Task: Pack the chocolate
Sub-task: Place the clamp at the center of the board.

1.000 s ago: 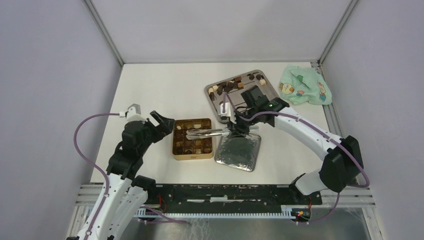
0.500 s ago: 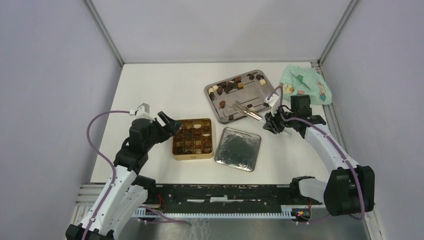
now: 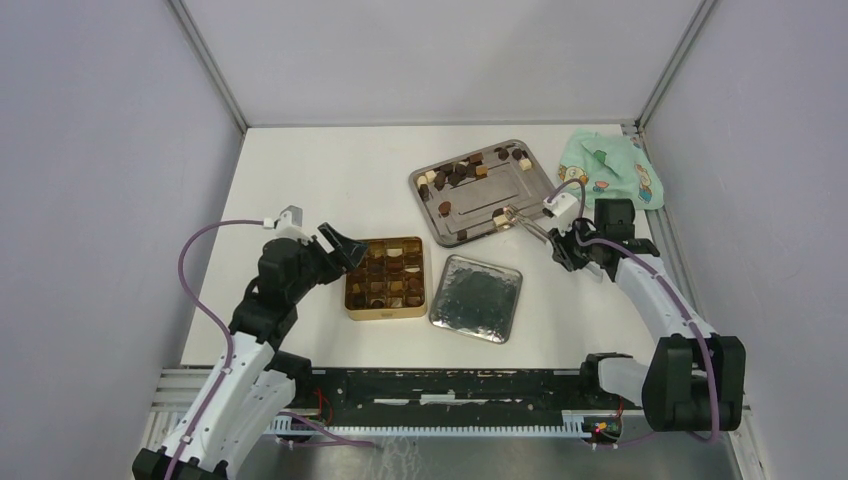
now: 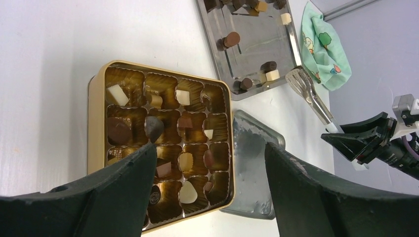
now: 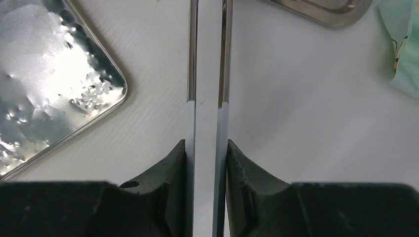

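Small dark, light-brown and cream chocolate pieces point(image 3: 455, 172) lie on the steel tray point(image 3: 500, 188) at the back. Others sit in cells of the gold gridded tin point(image 3: 386, 314); the left wrist view shows these pieces point(image 4: 118, 131) in the tin point(image 4: 96, 98). My left gripper point(image 3: 340, 245) is open and empty, just left of and above the tin point(image 4: 210, 148). My right gripper point(image 3: 562, 238) is shut on the long silver tongs point(image 3: 525, 222), whose tips reach the tray's near edge. The right wrist view shows the gripper point(image 5: 206, 145) squeezing both tong arms point(image 5: 192, 64). The tong tips hold nothing that I can see.
A silver tin lid point(image 3: 477, 297) lies right of the gold tin, also seen in the right wrist view point(image 5: 49, 74). A green patterned cloth point(image 3: 610, 170) lies at the back right corner. Grey walls close in the table on three sides.
My right arm has swung right with the tongs, from over the gold tin to the tray's near right edge. My left gripper has shifted slightly toward the tin.
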`<state>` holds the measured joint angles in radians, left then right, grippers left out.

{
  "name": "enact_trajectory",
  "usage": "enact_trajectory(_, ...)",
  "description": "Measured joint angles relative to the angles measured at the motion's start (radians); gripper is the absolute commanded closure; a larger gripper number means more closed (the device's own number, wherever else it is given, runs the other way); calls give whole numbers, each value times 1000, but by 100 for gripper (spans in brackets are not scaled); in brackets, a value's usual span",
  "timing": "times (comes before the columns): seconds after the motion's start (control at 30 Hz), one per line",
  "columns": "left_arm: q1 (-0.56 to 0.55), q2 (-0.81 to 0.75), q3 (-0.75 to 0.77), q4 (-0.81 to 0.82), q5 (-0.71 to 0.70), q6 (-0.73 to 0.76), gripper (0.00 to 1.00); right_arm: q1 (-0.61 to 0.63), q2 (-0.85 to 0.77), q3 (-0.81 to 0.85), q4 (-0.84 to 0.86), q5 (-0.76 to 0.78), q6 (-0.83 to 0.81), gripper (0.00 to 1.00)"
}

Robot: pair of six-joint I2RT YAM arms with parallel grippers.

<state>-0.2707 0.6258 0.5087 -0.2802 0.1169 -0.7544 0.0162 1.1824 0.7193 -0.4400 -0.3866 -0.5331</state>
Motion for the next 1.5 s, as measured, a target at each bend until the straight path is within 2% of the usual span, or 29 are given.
enact_trajectory(0.37,0,12,0,24,36,0,15,-183,-1,-2,5,12,-3,66)
enact_trajectory(0.6,0,30,0,81,102,0,15,-332,19,-7,82,18,58,64)
enact_trajectory(0.87,-2,69,1,126,151,0,16,-359,128,-40,155,50,107,60)
enact_trajectory(1.23,-52,106,5,158,175,0,16,-360,266,-55,203,81,115,45)
enact_trajectory(1.5,-115,152,45,131,134,1,23,-375,264,-56,212,80,109,16)
